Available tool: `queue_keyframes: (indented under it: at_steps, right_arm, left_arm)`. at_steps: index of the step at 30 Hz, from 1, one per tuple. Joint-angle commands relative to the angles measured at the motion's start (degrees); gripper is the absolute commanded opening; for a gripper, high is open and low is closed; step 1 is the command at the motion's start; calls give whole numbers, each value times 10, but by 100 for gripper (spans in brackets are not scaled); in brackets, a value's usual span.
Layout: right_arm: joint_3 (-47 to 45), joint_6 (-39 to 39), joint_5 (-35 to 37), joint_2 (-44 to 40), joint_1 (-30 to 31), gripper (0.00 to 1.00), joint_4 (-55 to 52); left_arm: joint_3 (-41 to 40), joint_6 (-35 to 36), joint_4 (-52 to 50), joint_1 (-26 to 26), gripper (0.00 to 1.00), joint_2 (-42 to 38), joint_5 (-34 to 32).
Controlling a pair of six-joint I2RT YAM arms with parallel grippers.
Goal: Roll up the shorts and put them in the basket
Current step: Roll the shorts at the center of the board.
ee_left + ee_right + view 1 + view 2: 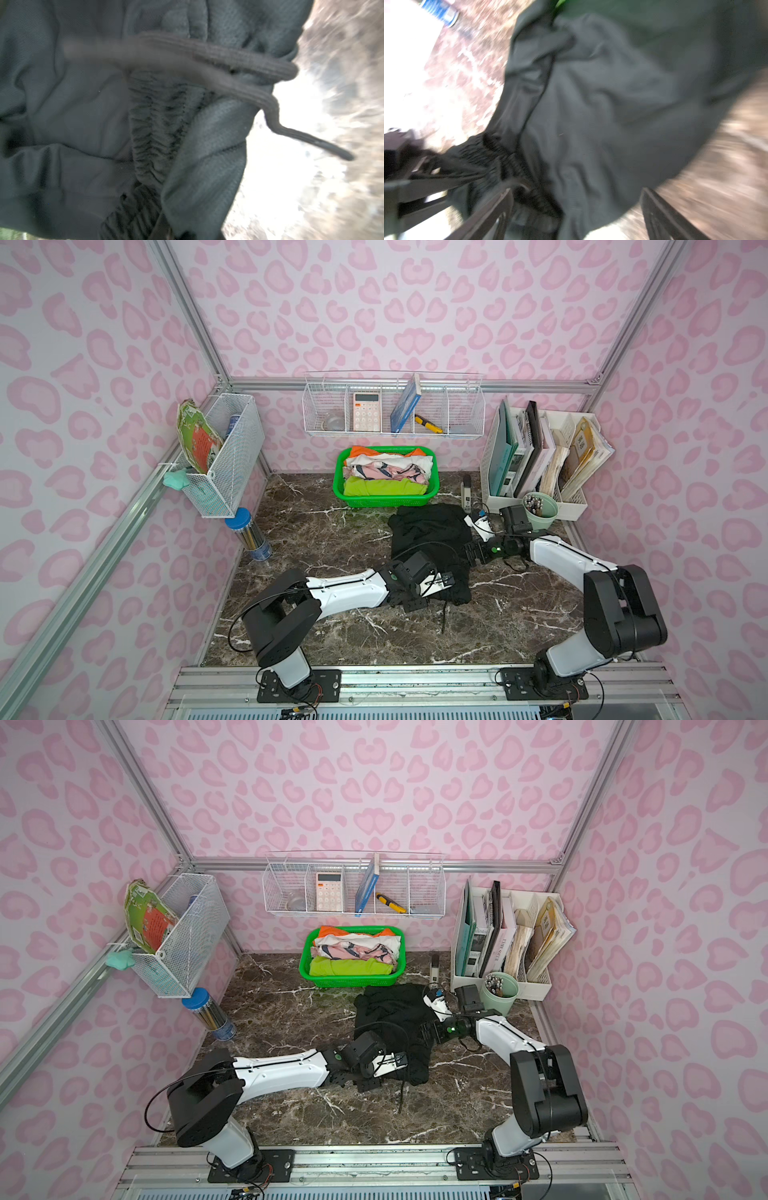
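I find the left arm (pixel 345 593) stretched low toward centre, wrist turned inward. The left gripper (pixel 442 580) points down; I cannot make out how its jaws stand. The right arm (pixel 561 553) is bent sharply at the elbow, forearm angled inward. The right gripper (pixel 576 190) sits low, fingers (pixel 492 209) spread wide.

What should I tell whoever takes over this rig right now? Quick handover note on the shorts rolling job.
Left gripper: at the near, waistband end of the shorts; its fingers are hard to make out, so grip unclear.
Right gripper: open, at the shorts' right edge, holding nothing.
Shorts: rumpled heap on the marble table, in front of the green basket; drawstring trails toward the front.
Done: no roll visible yet.
Left: probably flatten, then roll.
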Motion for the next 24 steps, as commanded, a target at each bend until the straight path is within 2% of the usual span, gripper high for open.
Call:
queue_keyframes:
  at_steps: [1, 4, 6, 11, 13, 19, 24]
  right_arm:
    - [-18, 19, 90, -43, -1, 99, 48]
    - [-50, 1, 109, -89, 1, 99, 81]
    - [-76, -35, 93, -123, 13, 98, 102]
    - [-146, -161, 213, -201, 130, 98, 151]
    - [-177, -186, 245, -228, 160, 98, 182]
    - [-219, -229, 234, -286, 184, 98, 215]
    - [-260, -334, 252, -311, 270, 98, 219]
  left_arm:
    - [25, -16, -95, 14, 10, -3, 83]
    - [54, -21, -149, 36, 10, 4, 144]
    - [76, -25, -186, 50, 10, 19, 176]
    - [139, -26, -263, 81, 10, 70, 250]
    - [167, -19, -297, 92, 10, 93, 272]
    - [253, -1, -390, 118, 7, 172, 314]
    - [316, 10, -443, 133, 7, 225, 338]
